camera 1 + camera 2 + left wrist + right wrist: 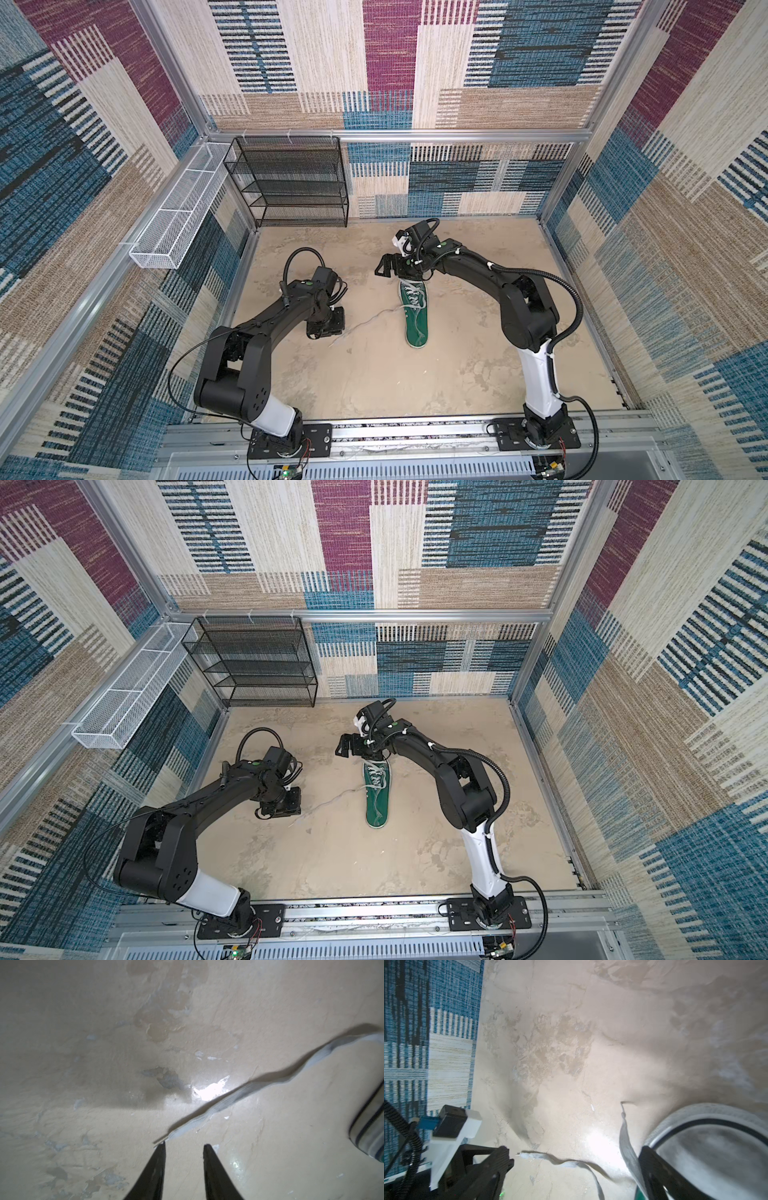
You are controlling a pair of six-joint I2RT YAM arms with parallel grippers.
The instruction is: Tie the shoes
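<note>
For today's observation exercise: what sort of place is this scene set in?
Probably a robot test cell: two arms mounted on a rail, carpet-tile walls in an aluminium frame, one green sneaker on the floor.

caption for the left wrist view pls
Left gripper, jaws apart, by the tip of a whitish flat lace on beige floor

Shoe (415, 316) mid table (478, 374); lace (220, 1105) trails left toward left hand (184, 1146); right hand (384, 267) behind shoe; rack (291, 183) back-left.
</note>
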